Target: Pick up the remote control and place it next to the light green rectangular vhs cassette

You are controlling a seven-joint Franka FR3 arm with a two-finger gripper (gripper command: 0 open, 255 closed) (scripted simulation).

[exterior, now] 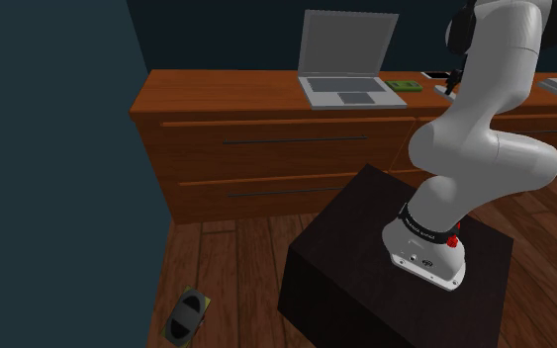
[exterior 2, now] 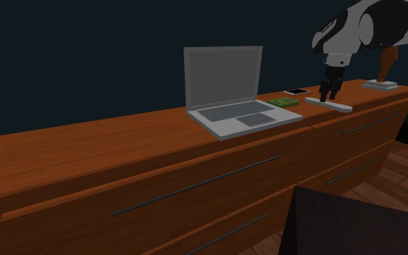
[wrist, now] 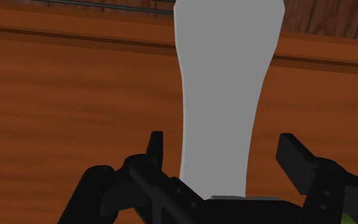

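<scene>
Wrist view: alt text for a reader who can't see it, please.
The black two-finger gripper stands open astride a plain grey, elongated remote control, its fingers not touching the remote's sides. Beneath lies the brown wooden dresser top.

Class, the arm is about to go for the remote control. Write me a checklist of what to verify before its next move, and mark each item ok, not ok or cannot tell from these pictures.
1. Fingers apart: ok. The gripper is open.
2. Remote centred: ok. The pale grey remote runs between the fingers and touches neither.
3. Low enough to close: cannot tell. In the second exterior view the fingertips are at the remote, but any remaining gap is not clear.
4. Target found: ok. The green cassette lies between the laptop and the remote.
5. Room beside the cassette: ok. Bare dresser top shows on the cassette's remote side.
</scene>
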